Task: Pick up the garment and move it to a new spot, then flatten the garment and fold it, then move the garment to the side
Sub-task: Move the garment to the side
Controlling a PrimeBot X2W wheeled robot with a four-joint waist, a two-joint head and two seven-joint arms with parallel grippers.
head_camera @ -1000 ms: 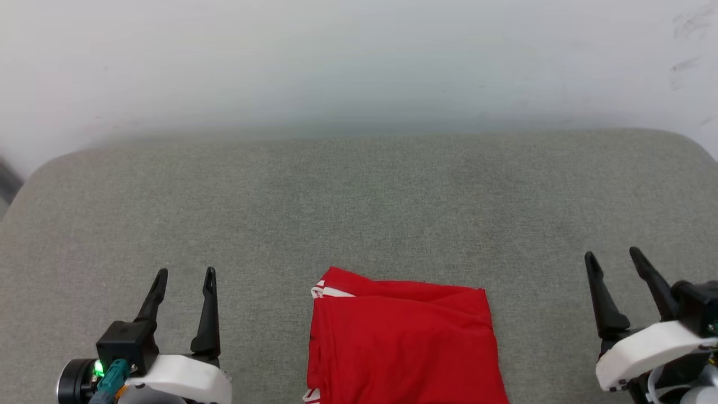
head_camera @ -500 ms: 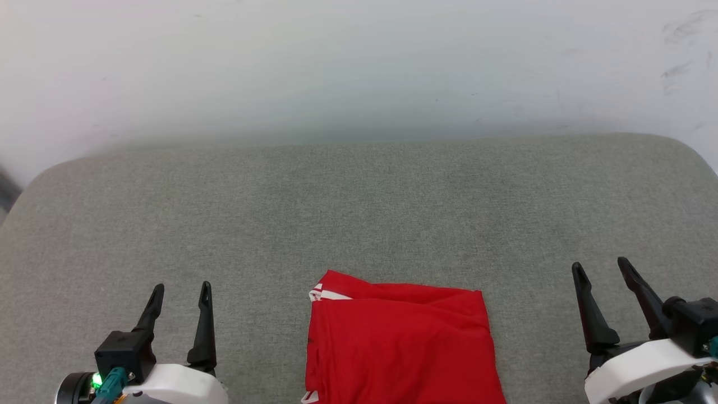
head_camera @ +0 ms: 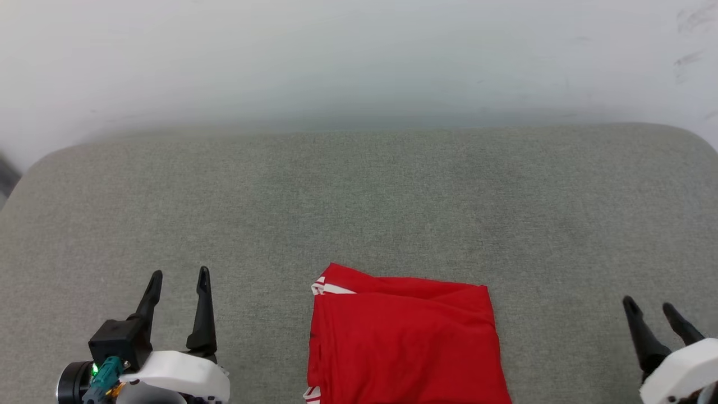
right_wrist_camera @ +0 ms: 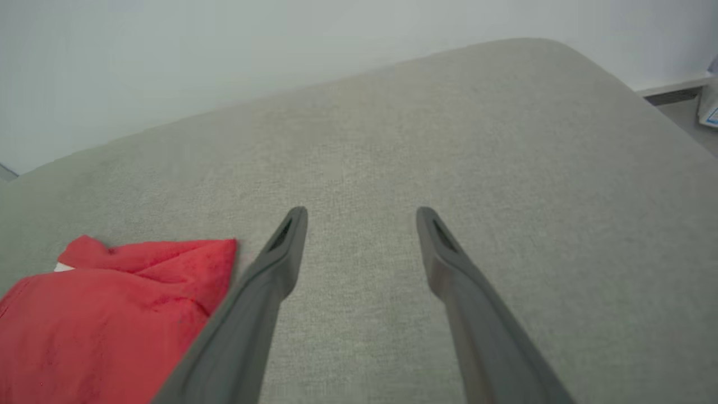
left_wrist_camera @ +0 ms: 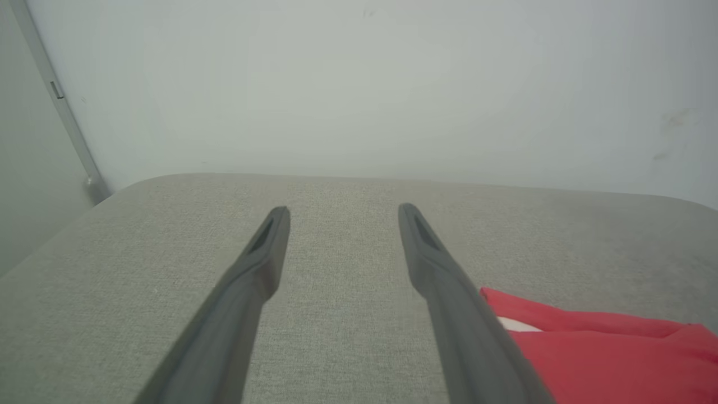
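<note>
One folded red cloth garment (head_camera: pixel 404 342) with white-striped trim lies flat at the near middle of the one grey fabric-covered surface (head_camera: pixel 359 202); two claws flank it, well apart from it; the left claw (head_camera: pixel 179 273) and the right claw (head_camera: pixel 648 304) each have their fingers spread, empty.

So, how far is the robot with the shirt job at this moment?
Nearly done: the shirt lies folded into a rough rectangle on the grey cushion, but the flattening and folding are not finished.
In hand: nothing. The left gripper and right gripper are both open, one on each side of it and not touching it.
Left: the rest of that work, then probably the last move to the side, as it sits midway between them.
</note>
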